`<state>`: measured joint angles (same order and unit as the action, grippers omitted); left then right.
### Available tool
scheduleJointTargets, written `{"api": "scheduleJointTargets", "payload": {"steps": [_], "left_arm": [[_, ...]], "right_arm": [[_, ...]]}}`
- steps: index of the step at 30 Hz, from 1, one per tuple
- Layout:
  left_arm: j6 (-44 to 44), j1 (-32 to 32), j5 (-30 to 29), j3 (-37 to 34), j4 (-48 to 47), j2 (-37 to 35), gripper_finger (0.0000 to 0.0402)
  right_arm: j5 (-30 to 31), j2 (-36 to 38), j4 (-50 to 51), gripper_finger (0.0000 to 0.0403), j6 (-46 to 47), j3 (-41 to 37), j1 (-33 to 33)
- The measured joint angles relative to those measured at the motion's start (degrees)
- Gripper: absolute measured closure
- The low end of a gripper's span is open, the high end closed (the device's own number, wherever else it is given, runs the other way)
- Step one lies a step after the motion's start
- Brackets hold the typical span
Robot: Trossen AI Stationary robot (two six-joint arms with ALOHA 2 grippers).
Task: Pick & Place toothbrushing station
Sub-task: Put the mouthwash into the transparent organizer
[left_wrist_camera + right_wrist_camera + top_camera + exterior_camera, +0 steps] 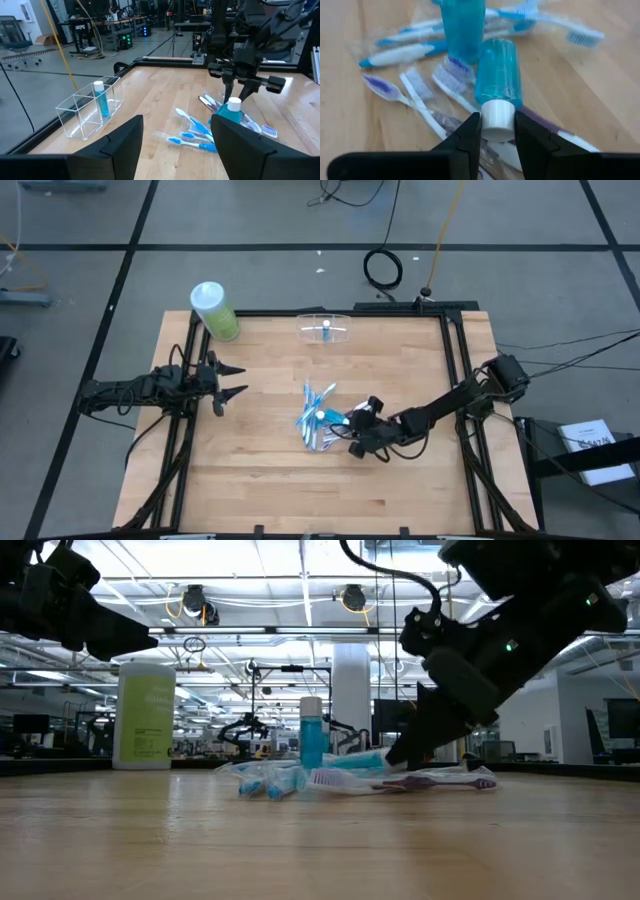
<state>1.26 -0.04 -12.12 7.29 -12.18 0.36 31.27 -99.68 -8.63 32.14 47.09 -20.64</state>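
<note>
A pile of blue, white and purple toothbrushes point(312, 420) lies on the wooden table at its middle, and shows in the right wrist view point(405, 52). A small teal bottle with a white cap point(497, 75) lies on the pile. A second teal bottle point(462, 25) stands beside it. My right gripper point(350, 423) is at the pile's right side, shut on the lying bottle. A clear plastic box point(325, 330) stands at the far edge with a small teal bottle upright inside. My left gripper point(232, 380) hovers open at the table's left side. My right gripper pinches the teal bottle's white cap point(497, 120) between its two fingers point(470, 137), one on each side of the cap. The fingers come slanting down from the table's right side. The bottle points away from the fingers, its body over the toothbrushes.
A light-green bottle with a white cap point(213, 310) stands at the table's far left corner. A black frame point(455, 350) runs round the table's edges. Bare wood lies in front of the pile and between the pile and the clear box.
</note>
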Motion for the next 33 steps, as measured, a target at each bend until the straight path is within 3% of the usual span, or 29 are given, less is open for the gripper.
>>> {"api": "scheduleJointTargets", "payload": {"steps": [9, 17, 22, 25, 29, 33], "left_arm": [[-1.1, 0.0, 0.0, 0.0, 0.5, 0.0, 0.0160], [-12.9, 0.0, 0.1, 0.0, 6.8, 0.0, 0.0160], [-9.5, 0.0, -1.9, 0.0, 9.1, 0.0, 0.0160], [-7.0, 0.0, -6.3, 0.0, 8.9, 0.3, 0.0160], [-0.4, 0.0, -16.4, 0.0, 13.0, 5.7, 0.0160], [7.4, 0.0, -17.7, 0.0, 23.2, 16.7, 0.0160]], "right_arm": [[0.3, 8.3, 0.7, 0.0317, -5.9, 0.0, 1.6], [0.3, 14.0, 0.6, 0.0317, -14.0, 0.0, 5.6], [-0.6, 14.2, 0.1, 0.0317, -21.0, 0.0, 10.5], [-5.6, 14.2, -0.4, 0.0317, -24.9, 0.0, 14.9], [-17.3, 14.2, -1.8, 0.0317, -28.0, 0.0, 21.5], [-29.9, 14.2, -4.7, 0.0317, -29.8, 0.0, 26.7]]}}
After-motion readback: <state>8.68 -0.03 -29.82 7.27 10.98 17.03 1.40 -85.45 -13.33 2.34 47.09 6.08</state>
